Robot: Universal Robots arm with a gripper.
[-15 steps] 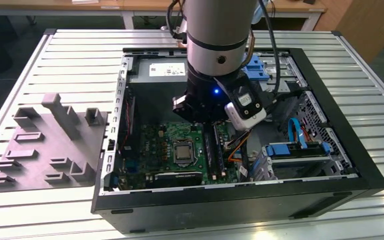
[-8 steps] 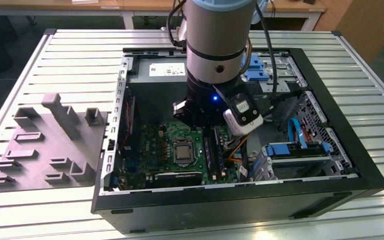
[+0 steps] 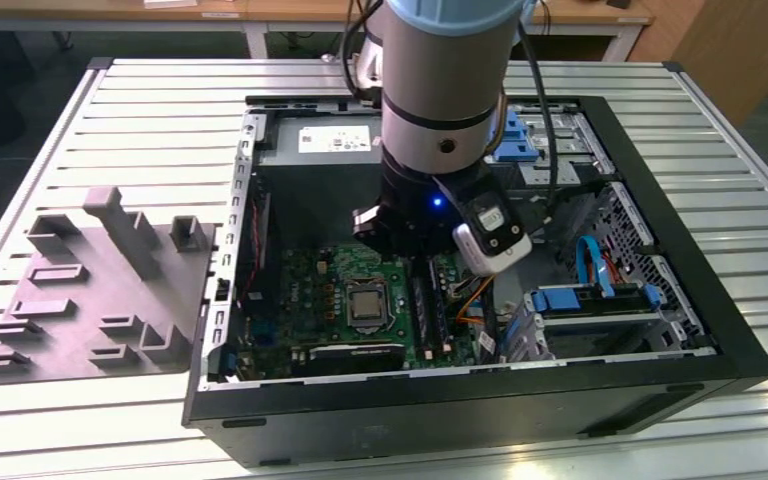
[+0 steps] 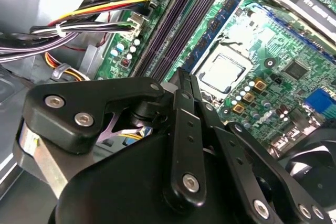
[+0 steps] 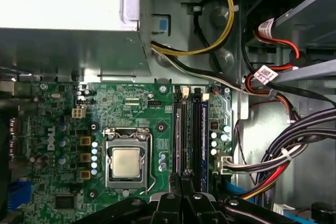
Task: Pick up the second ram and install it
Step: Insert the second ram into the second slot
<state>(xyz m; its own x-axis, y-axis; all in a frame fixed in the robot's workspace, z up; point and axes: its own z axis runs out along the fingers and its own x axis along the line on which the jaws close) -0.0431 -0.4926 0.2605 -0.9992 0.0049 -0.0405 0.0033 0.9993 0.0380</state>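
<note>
Here, gripper (image 4: pixel 185 77) pinched shut over the memory slots (image 4: pixel 173 22). Second wrist view: the second ram (image 4: pixel 218 27) seated upright beside the processor (image 4: pixel 223 72). Exterior view adds grey holder tray (image 3: pixel 77 320), on the exterior view's left, outside the case (image 3: pixel 491 405).

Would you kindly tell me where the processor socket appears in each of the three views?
Exterior view: the processor socket sits to the exterior view's left of the memory slots.
Second wrist view: the socket lies beside the slots, opposite the cables.
First wrist view: likewise, socket beside slots.
Shared landmark: the memory slots.
</note>
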